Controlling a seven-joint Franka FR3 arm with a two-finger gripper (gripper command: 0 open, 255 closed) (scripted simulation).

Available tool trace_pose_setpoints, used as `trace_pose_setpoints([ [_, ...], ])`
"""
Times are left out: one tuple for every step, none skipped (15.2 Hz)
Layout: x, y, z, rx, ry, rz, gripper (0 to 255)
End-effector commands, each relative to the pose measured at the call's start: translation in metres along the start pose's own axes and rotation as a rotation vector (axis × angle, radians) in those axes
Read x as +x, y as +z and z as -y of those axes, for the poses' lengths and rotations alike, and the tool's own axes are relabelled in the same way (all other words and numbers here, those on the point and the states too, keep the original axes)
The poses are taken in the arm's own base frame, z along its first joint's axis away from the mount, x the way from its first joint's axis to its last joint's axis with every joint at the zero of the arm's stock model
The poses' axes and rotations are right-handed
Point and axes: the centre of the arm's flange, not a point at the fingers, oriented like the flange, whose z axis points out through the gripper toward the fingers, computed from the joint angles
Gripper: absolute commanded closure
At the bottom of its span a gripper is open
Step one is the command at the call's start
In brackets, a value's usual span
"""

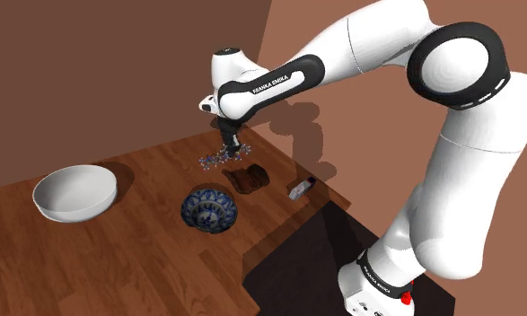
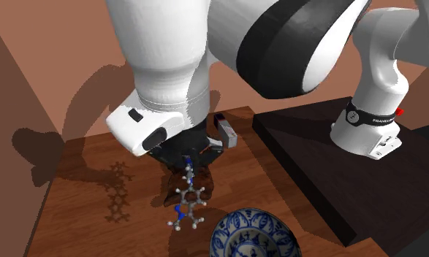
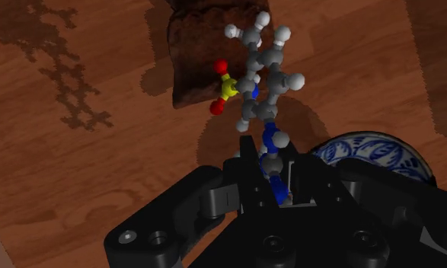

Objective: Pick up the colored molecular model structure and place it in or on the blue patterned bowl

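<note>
- Gripper (image 3: 271, 169) jaws clamped on molecular model (image 3: 258, 76) at its blue end; rest sticks out past the tips, clear of wooden table (image 3: 84, 198).
- Prob. light, stiff, spindly; bonds may snap, and an end hold could pivot.
- Blue patterned bowl (image 3: 370, 148) just beside jaws.

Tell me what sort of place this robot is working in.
A simulated scene: a wooden tabletop meets plain brown walls, with a white bowl and a blue patterned bowl on it.

place: simulation | signs: wooden table (image 1: 118, 260), blue patterned bowl (image 1: 209, 210), brown walls (image 1: 91, 72)
</note>
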Motion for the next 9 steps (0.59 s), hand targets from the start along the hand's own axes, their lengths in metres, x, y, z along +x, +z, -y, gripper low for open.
trace_pose_setpoints([
  [0.015, -0.005, 0.021, 0.0, 0.001, 0.0, 255],
  [0.022, -0.007, 0.032, 0.0, 0.001, 0.0, 255],
  [0.029, -0.008, 0.042, 0.0, 0.001, 0.0, 255],
  [0.037, -0.01, 0.053, 0.0, 0.001, 0.0, 255],
  [0.044, -0.012, 0.064, 0.0, 0.001, 0.0, 255],
  [0.052, -0.014, 0.075, 0.0, 0.001, 0.0, 255],
  [0.059, -0.016, 0.085, 0.0, 0.001, 0.0, 255],
  [0.066, -0.018, 0.096, 0.0, 0.001, 0.0, 255],
  [0.074, -0.02, 0.107, 0.0, 0.001, 0.0, 255],
])
